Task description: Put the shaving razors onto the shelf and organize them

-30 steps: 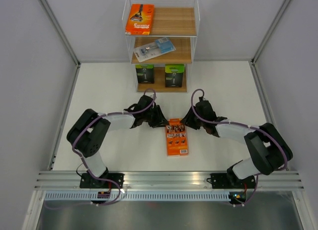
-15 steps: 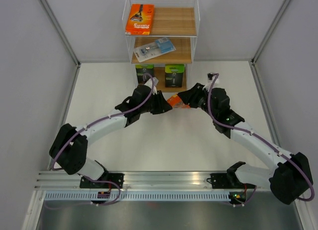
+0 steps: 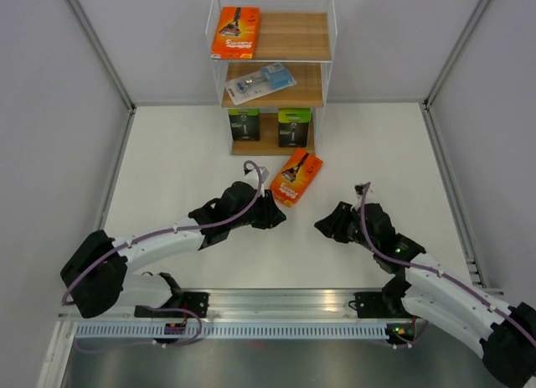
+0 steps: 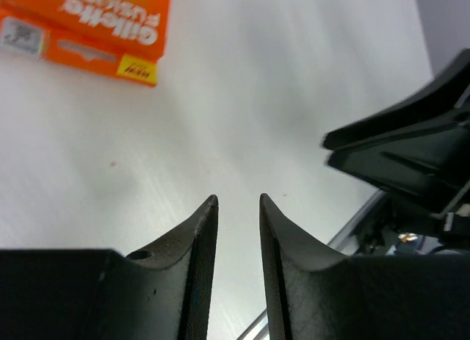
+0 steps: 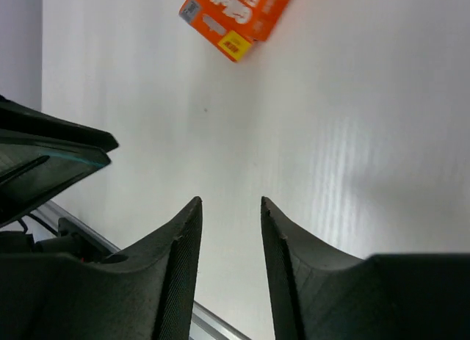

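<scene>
One orange Gillette pack (image 3: pixel 296 177) lies tilted on surface (image 3: pixel 184 153), just in front of shelf (image 3: pixel 311 36). L claw (image 4: pixel 239 202) & R claw (image 5: pixel 231 202) both released, fingers slightly apart, empty.

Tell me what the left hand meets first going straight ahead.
Probably bare table top: the left hand points between the orange razor pack and the right hand, depth unclear.

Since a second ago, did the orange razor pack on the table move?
Yes. The orange razor pack went toward the shelf. It was well short of it, and now lies tilted just in front of its bottom board.
</scene>
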Controlling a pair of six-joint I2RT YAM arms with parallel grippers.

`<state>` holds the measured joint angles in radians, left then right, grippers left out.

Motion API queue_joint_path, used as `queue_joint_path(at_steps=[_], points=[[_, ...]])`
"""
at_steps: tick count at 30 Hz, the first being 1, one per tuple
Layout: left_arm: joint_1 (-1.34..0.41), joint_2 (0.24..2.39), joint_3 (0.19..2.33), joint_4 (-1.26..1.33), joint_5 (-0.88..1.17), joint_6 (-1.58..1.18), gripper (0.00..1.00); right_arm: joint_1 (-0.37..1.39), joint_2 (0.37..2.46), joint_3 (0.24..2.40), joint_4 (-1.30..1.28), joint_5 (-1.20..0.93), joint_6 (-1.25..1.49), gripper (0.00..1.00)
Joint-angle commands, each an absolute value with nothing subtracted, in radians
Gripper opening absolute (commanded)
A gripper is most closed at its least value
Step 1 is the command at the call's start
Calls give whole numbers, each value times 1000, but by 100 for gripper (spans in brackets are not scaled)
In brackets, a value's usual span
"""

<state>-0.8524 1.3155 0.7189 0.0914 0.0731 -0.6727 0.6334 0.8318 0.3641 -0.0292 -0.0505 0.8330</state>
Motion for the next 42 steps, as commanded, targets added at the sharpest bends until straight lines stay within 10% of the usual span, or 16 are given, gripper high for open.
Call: queue_joint_path(at_steps=[1, 10, 42], points=[[-856, 1200, 646, 78, -47, -719, 35, 635, 636, 324, -234, 65, 938, 45], [-778, 1290, 669, -16, -181, -957, 52, 634, 615, 239, -184, 68, 1151, 59], [-755, 1825, 727, 557, -333, -1321, 40, 514, 914, 511, -264, 17, 996, 76]])
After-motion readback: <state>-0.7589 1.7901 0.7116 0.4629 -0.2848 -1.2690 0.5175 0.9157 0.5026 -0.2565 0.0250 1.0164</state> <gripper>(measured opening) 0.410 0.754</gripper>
